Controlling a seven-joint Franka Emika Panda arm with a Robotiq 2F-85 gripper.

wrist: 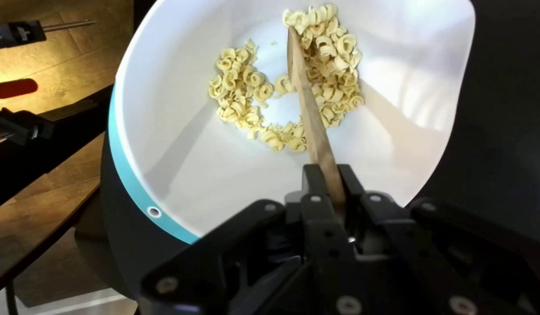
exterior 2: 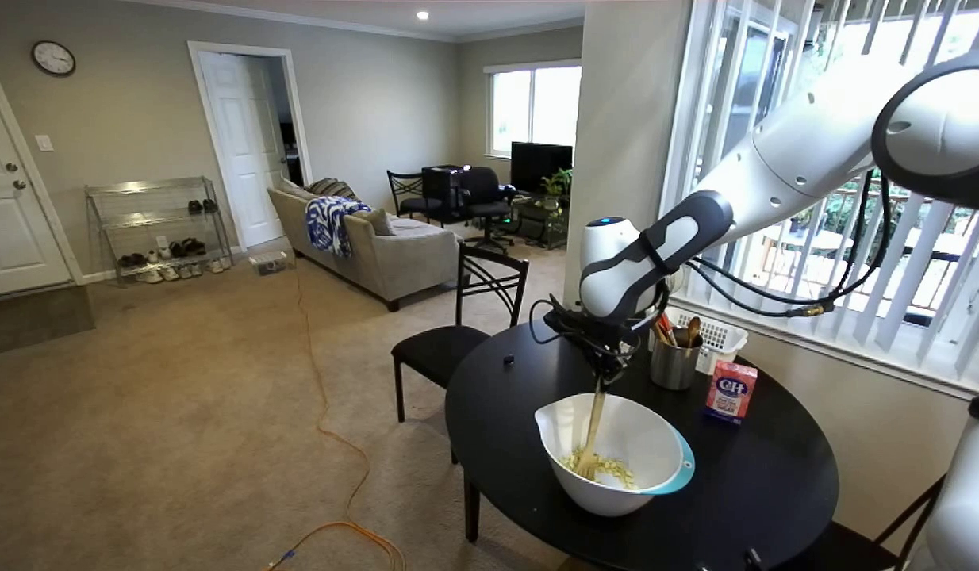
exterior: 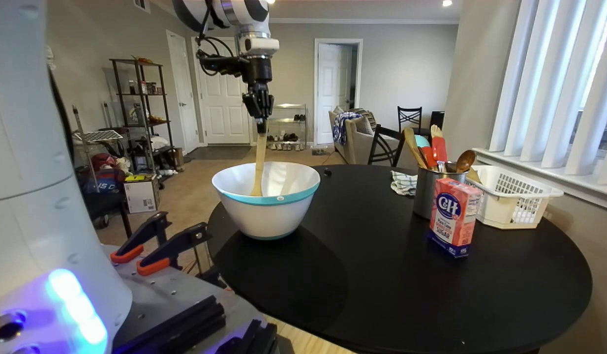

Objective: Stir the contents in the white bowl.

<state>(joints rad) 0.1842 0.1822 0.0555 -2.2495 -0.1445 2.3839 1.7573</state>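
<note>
Closest in my wrist view, the black jointed hand [wrist: 330,179] is clamped around the handle of a long pale wooden utensil [wrist: 313,124], whose lower end reaches the curled pale-yellow pasta [wrist: 335,83] at the bottom of the wide round white bowl with teal trim [wrist: 235,183]. I see that bowl upright on the round black table [exterior: 382,275], apart from the pink-and-blue sugar carton [exterior: 456,216], in both exterior views.
</note>
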